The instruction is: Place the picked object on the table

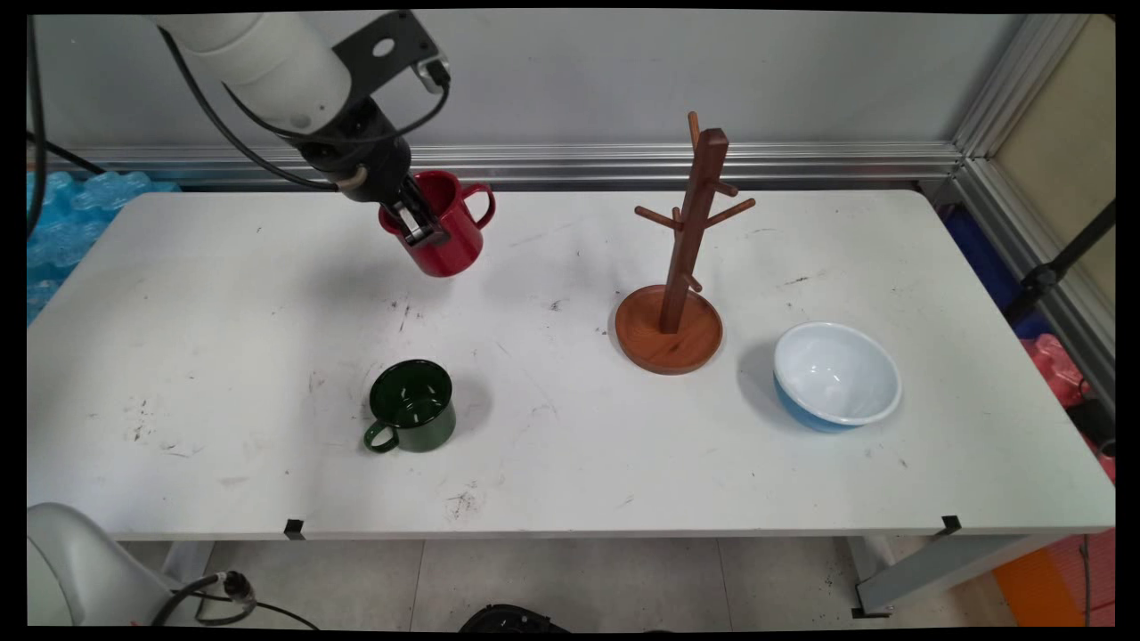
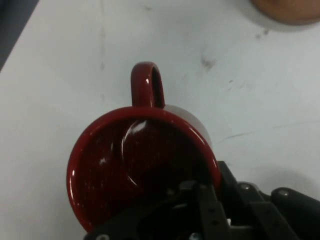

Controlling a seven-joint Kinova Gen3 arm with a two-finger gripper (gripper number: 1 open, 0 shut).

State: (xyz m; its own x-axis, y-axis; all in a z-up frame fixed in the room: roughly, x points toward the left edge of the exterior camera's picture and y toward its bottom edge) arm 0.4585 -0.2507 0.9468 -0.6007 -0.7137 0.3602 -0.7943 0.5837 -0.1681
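Red enamel identifies the mug [image 1: 443, 233] gripped by the tool [image 1: 419, 224] in the main view. The mug is tilted and appears lifted clear of the white counter [image 1: 223, 356], at the counter's far left-centre area. The tool is clamped on the mug's rim, one finger inside the cup and one outside. The mug's handle [image 1: 482, 203] points right, away from the arm. A green mug [image 1: 411, 406] stands upright nearer the front edge, well apart from the red mug, with its handle toward the front left. A wooden mug tree [image 1: 679, 267] with a round base stands right of centre. A bowl [image 1: 835, 376], white inside and blue outside, sits just right of the tree's base, not touching it.

Hand view: the red mug [image 2: 135, 165] fills the lower centre, seen from above into its dark red interior. Its handle [image 2: 146, 85] points toward the top of the picture. The tool [image 2: 200, 200] rises from the bottom edge and closes over the rim at the lower right. The counter [image 2: 60, 75] lies behind the mug. An edge of the wooden base [image 2: 287, 12] shows at the upper right corner.
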